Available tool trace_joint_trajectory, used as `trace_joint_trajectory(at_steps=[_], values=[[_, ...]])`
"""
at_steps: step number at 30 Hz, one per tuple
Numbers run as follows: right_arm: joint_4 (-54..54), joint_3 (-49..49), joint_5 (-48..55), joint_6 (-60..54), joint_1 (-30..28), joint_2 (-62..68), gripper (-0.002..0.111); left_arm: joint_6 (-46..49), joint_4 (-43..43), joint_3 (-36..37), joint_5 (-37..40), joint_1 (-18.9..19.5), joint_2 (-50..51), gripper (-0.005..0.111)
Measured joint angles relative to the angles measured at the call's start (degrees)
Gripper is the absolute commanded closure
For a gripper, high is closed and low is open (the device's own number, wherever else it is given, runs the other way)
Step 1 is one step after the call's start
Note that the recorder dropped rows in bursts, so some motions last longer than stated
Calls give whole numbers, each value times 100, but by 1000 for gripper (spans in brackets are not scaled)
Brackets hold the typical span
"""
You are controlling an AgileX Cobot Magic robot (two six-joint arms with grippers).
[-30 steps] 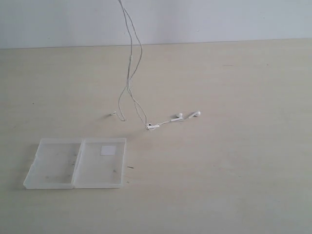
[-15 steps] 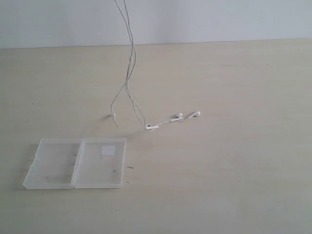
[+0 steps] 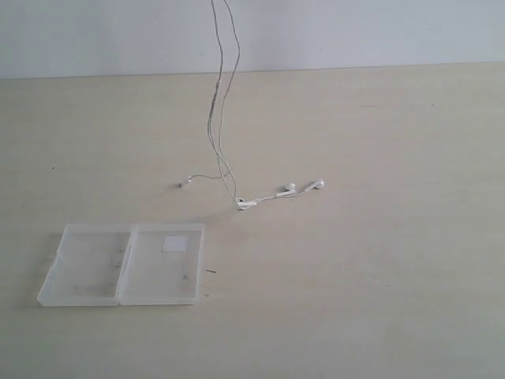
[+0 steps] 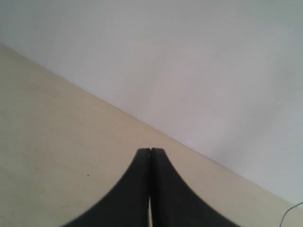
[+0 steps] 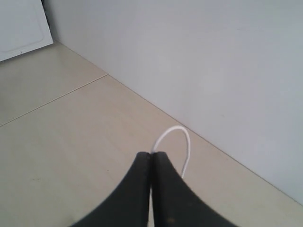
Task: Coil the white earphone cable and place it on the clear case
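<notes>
The white earphone cable (image 3: 215, 110) hangs as two strands from above the exterior view's top edge down to the table. Its two earbuds (image 3: 314, 185) and the inline remote (image 3: 245, 204) lie on the table, and the plug end (image 3: 185, 184) rests to their left. The clear case (image 3: 122, 264) lies open and flat at the front left, a white sticker on its right half. My right gripper (image 5: 151, 153) is shut on the white earphone cable, a loop (image 5: 182, 142) arching out from its tips. My left gripper (image 4: 150, 150) is shut with nothing in it. Neither gripper shows in the exterior view.
A pale wooden table (image 3: 379, 260) fills the exterior view, meeting a light wall (image 3: 355, 31) at the back. A white panel (image 5: 19, 26) leans at the wall in the right wrist view.
The hanging strands have swung to the right at the top. The plug end has dragged a little and now lies flat on the table. Earbuds and case have not moved.
</notes>
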Motion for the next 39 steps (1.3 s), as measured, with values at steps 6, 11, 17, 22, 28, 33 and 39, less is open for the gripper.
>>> trace_joint_trajectory(at_steps=[6,11,17,22,28,33,39], values=[[8,0,0,1,0,0,108,0,76,-366,183,-161,925,107],[8,0,0,-26,0,0,108,0,99,-575,653,-171,1456,107],[8,0,0,-83,0,0,108,0,99,-992,876,-171,1928,107],[8,0,-48,-153,0,0,108,321,123,-1438,1099,-171,2201,107],[8,0,-132,-173,0,0,108,1316,135,-2035,1672,-171,2789,107],[8,0,-205,-263,0,0,108,2113,-69,-2711,2754,-171,3665,107],[12,0,-213,-288,0,0,108,3857,-2038,-3261,3421,-171,4248,107]])
